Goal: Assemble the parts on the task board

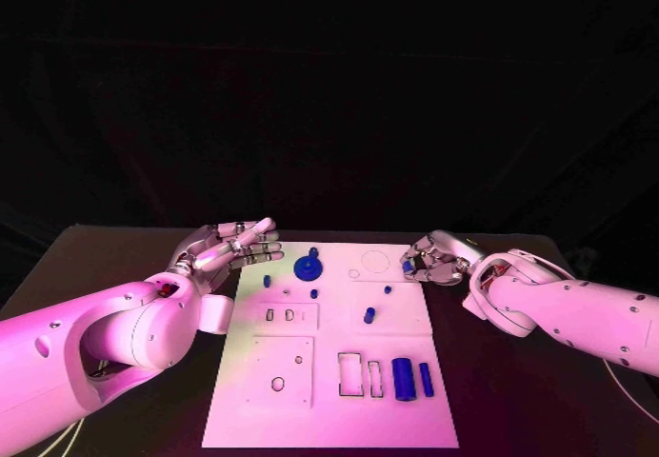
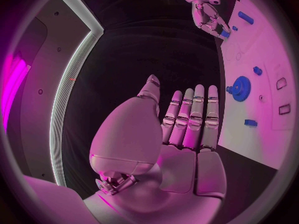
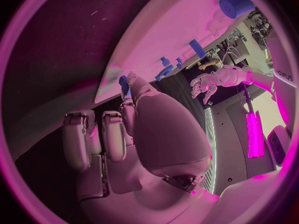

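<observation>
One white task board (image 1: 261,409) lies on one black table (image 1: 110,257). Two hands are in sight: the left hand (image 1: 230,249) and the right hand (image 1: 437,257).

About eight blue parts are countable in the head view: one gear (image 1: 309,270), one small knob (image 1: 314,252) just beyond it, one thick cylinder (image 1: 404,378), one thinner cylinder (image 1: 428,379), one short peg (image 1: 369,315), one small piece (image 1: 389,289) and two tiny bits (image 1: 265,281), too small to name.
</observation>
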Motion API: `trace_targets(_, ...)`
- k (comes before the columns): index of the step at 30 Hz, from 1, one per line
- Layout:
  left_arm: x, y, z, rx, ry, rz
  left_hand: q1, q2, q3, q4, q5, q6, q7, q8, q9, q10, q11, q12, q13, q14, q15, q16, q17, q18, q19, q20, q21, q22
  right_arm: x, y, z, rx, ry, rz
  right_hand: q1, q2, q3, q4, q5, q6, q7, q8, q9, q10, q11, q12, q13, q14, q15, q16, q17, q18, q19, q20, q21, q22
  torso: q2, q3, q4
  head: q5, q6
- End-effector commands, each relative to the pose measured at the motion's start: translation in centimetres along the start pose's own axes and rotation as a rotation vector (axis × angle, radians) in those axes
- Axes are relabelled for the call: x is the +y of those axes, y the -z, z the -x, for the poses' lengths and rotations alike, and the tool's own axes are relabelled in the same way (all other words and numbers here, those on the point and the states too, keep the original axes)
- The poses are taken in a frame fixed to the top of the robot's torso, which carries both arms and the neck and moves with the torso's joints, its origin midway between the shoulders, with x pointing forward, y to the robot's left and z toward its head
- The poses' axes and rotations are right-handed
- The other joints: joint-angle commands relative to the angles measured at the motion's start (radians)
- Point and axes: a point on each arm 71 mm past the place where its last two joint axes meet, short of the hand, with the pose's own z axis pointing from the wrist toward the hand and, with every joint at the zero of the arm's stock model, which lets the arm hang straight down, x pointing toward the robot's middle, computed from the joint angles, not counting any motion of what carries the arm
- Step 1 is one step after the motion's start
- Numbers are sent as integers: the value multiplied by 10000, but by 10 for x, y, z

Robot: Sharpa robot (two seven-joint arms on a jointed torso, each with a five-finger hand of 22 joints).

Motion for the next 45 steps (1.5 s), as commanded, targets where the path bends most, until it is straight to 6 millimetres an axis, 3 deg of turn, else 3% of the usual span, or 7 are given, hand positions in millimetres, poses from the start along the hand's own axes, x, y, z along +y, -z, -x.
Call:
trace_targets(1,-1,-1,-2,215,36,-63,40,98,-7,-41,29,29,35,-42,-5,58,24,-62,-5,9,65,-36,-11,111,19,17,-28,-15,9,1,3,-223,-10,22,-146,145,79,18,-66,140,-127,169,129,187,-89,62,-10,826,-70,47,1735,-148,641,-70,87,2210,-15,-11,-4,7,23)
trace_targets(10,3,-6,-1,154,14,-19,43,103,-7,-43,30,31,34,-44,-5,59,24,-64,-5,11,65,-38,-10,112,20,17,-28,-16,55,-1,0,-81,-19,463,-305,143,120,56,-133,134,-148,201,142,240,-105,85,16,835,-83,62,1766,-178,719,-86,178,2297,-179,-13,-35,72,-61)
trace_targets(16,6,-11,1,86,-17,17,43,103,-7,-43,30,31,34,-44,-5,59,24,-64,-5,11,65,-38,-10,112,20,17,-28,-16,101,-7,-19,323,51,1291,-314,144,124,57,-139,136,-150,204,144,237,-107,79,10,833,-85,57,1757,-180,725,-87,185,2303,-291,-15,-30,233,-164)
trace_targets(23,9,-16,3,-10,-57,36,48,113,-5,-47,30,34,33,-46,-4,63,23,-67,-4,16,64,-40,-10,112,22,17,-28,-18,145,-11,-50,805,234,2017,-373,150,143,75,-147,143,-162,222,151,252,-116,79,13,821,-93,32,1709,-180,724,-94,183,2302,-410,-41,21,403,-394)
trace_targets(30,10,-17,6,-84,-87,36,48,113,-5,-47,30,34,33,-46,-4,63,23,-67,-4,16,64,-40,-10,112,22,17,-28,-18,167,-16,-78,1154,585,2009,-512,110,141,114,-160,143,-177,245,160,284,-131,89,27,808,-106,2,1654,-175,713,-106,168,2291,-461,-83,14,540,-534)
trace_targets(37,10,-16,8,-148,-111,25,58,128,-1,-53,30,40,30,-48,-3,70,21,-69,-3,23,62,-43,-9,113,25,17,-28,-20,181,-16,-109,1349,910,2046,-688,30,128,162,-141,119,-186,259,164,298,-141,78,21,803,-119,-15,1627,-173,711,-120,163,2289,-448,-80,34,622,-604)
trace_targets(45,9,-15,10,-172,-120,30,58,128,-1,-53,30,40,30,-48,-3,70,21,-69,-3,23,62,-43,-9,113,25,17,-28,-20,183,-18,-126,1445,1011,1953,-719,-8,125,160,-111,109,-188,260,164,298,-144,73,18,802,-122,-19,1620,-172,709,-124,159,2287,-441,-66,22,673,-644)
